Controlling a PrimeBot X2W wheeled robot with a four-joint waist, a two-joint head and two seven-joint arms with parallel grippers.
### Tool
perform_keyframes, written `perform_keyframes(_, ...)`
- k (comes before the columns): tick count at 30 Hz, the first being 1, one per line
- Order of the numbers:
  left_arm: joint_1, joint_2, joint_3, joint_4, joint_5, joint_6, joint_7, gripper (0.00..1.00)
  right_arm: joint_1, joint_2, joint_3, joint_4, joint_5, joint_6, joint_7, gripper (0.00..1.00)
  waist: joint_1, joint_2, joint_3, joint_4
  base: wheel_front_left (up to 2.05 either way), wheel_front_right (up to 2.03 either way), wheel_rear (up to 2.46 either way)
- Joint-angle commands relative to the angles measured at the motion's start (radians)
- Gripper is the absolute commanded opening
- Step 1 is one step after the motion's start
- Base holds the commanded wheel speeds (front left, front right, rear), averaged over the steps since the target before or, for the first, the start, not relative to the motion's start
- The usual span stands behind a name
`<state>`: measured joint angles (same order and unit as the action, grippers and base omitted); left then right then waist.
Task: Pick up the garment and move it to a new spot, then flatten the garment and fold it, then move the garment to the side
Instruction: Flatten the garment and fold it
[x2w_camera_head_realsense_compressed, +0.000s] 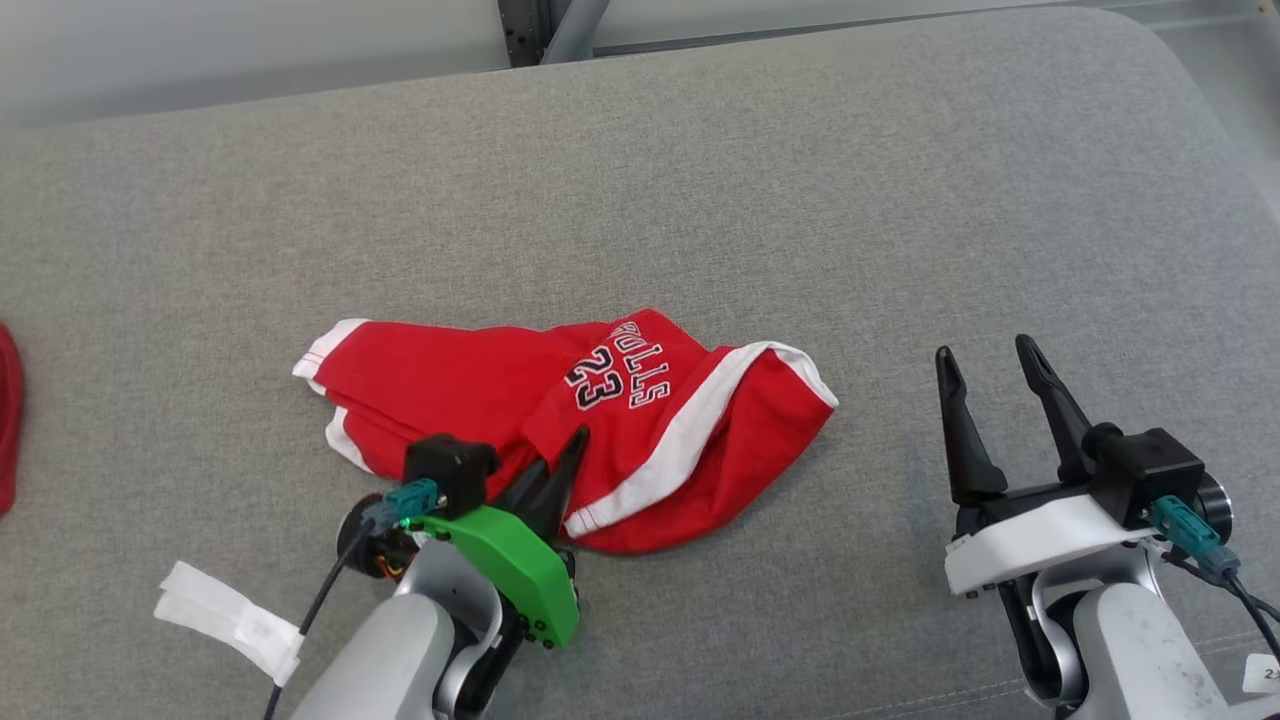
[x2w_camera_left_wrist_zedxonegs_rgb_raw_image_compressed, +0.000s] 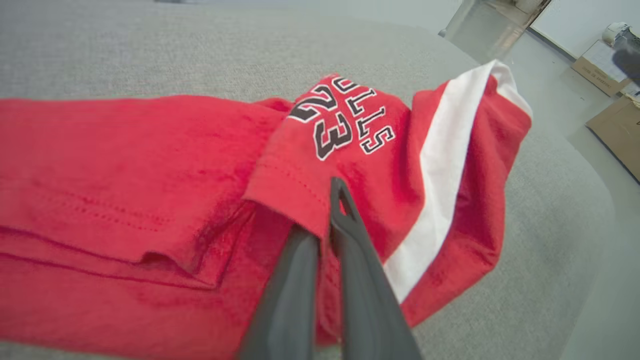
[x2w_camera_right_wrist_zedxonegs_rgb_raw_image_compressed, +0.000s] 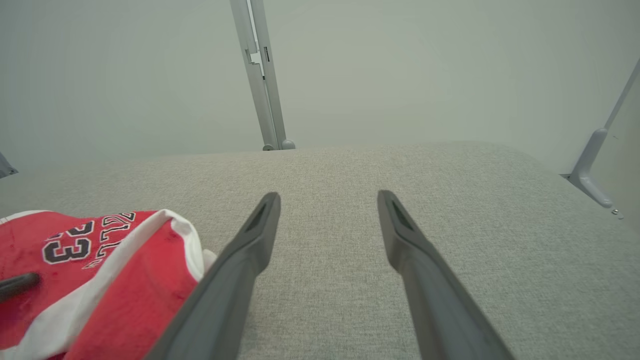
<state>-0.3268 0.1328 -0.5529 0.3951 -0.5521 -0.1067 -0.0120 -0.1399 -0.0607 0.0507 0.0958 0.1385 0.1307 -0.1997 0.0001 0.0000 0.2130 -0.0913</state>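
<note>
Obs.: The garment (x2w_camera_head_realsense_compressed: 560, 420), red with white trim and a printed "23" (x2w_camera_head_realsense_compressed: 590, 378), lies crumpled on the grey cushion (x2w_camera_head_realsense_compressed: 700, 180). It sits closer to the near edge than the far one and left of the cushion's middle. It is bunched and folded over itself, not spread flat.

Left gripper (x2w_camera_head_realsense_compressed: 565, 455): it reaches in from the near edge onto the garment's near hem. In the left wrist view its fingers (x2w_camera_left_wrist_zedxonegs_rgb_raw_image_compressed: 350, 235) are drawn together, with a folded flap of red cloth pinched between them, just below the number. We read this as a grip on the garment. We judge the fold was chosen because it stands proud of the cushion and gives the thin fingers an edge to take, where flat cloth would not.

Right gripper (x2w_camera_head_realsense_compressed: 985, 350): its jaws are spread wide and hold nothing. It is toward the near right corner of the cushion and apart from the garment's right end. We judge it is parked out of the way while one arm handles the pick-up.

Stage: the grasp for the first move looks made; the cloth is not yet lifted.

Other: a second red item (x2w_camera_head_realsense_compressed: 8, 420) sits at the cushion's left edge.

Risk: a pinch through one layer may drag the pile rather than carry it.
</note>
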Motion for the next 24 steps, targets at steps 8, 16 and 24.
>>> perform_keyframes(8, -0.066, 0.094, 0.057, -0.234, 0.027, 0.044, 0.027, 0.00, -0.020, 0.004, -0.022, 0.009, 0.013, 0.000, -0.012, 1.00, -0.0001, 0.0000, 0.006, 0.023, 0.00, 0.00, 0.00)
perform_keyframes(16, 0.010, 0.224, 0.162, -0.418, -0.011, 0.133, 0.137, 0.00, -0.022, 0.005, -0.035, 0.014, 0.015, 0.000, -0.018, 1.00, -0.0001, 0.0000, 0.008, 0.032, 0.00, 0.00, 0.00)
perform_keyframes(24, 0.141, 0.234, 0.218, -0.380, -0.070, 0.174, 0.118, 0.00, -0.032, 0.007, -0.043, 0.018, 0.017, 0.000, -0.020, 1.00, -0.0001, 0.0000, 0.025, 0.043, 0.00, 0.00, 0.00)
